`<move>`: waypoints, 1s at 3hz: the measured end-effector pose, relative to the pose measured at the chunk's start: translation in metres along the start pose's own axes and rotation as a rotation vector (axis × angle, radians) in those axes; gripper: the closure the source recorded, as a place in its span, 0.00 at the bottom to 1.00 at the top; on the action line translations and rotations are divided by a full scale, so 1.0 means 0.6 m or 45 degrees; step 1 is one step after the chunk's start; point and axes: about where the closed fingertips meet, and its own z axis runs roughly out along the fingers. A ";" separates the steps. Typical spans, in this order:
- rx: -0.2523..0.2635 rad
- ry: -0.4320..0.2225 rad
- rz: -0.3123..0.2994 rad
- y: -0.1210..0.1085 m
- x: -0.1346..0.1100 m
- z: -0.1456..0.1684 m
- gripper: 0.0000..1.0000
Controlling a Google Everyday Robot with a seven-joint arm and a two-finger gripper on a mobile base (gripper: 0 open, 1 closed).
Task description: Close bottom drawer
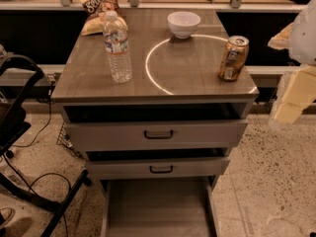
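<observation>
Bottom drawer (158, 206): the lowest one, pulled far out past the front edge of the counter (192, 70).
Gripper (295, 90): up in the air, just off the counter's right edge. It is open.
Good way: go down low, reach the drawer's front, and push straight toward the counter's back edge.
Careful: stay away from the can (234, 58) by the front right corner.
</observation>
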 end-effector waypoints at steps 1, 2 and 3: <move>0.000 0.003 0.005 0.002 0.003 0.006 0.00; -0.007 0.030 0.046 0.015 0.029 0.053 0.00; 0.028 0.006 0.043 0.061 0.058 0.082 0.00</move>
